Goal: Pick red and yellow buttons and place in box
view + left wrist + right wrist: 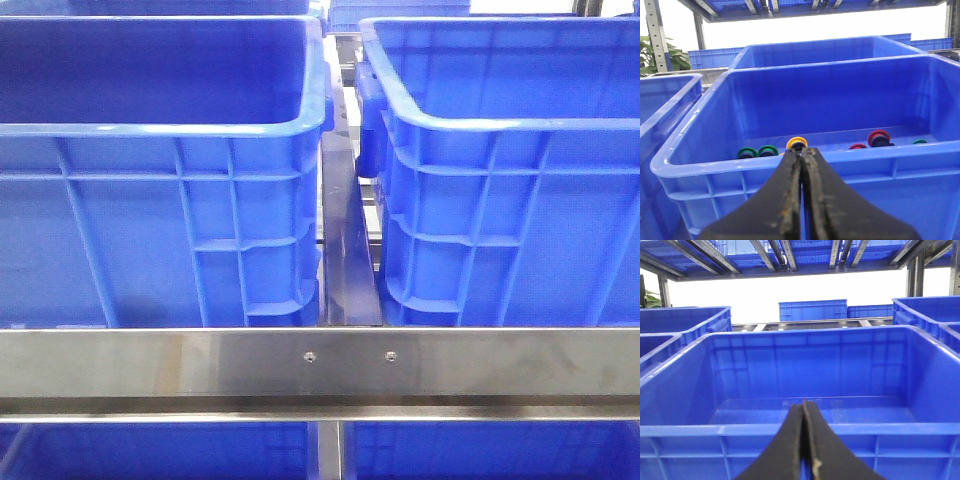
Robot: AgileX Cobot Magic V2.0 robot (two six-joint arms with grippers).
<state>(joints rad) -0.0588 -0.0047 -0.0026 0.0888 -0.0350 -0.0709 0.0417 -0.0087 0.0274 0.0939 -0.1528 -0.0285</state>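
In the left wrist view a yellow button (796,143) and two red buttons (878,137) (857,146) lie on the floor of a blue crate (715,167) with shadowed walls. My left gripper (802,151) is shut and empty, outside that crate's near rim, in line with the yellow button. In the right wrist view the box (740,430) has a bare floor; my right gripper (804,402) is shut and empty just before its near rim. In the front view the box (480,125) stands on the right, and neither gripper shows.
Green buttons (746,152) (768,150) (920,142) share the crate with the red and yellow ones. A steel rail (320,360) runs along the front, and a metal divider (348,250) separates the dark-walled crate (150,220) from the box. More blue crates stand behind and beside.
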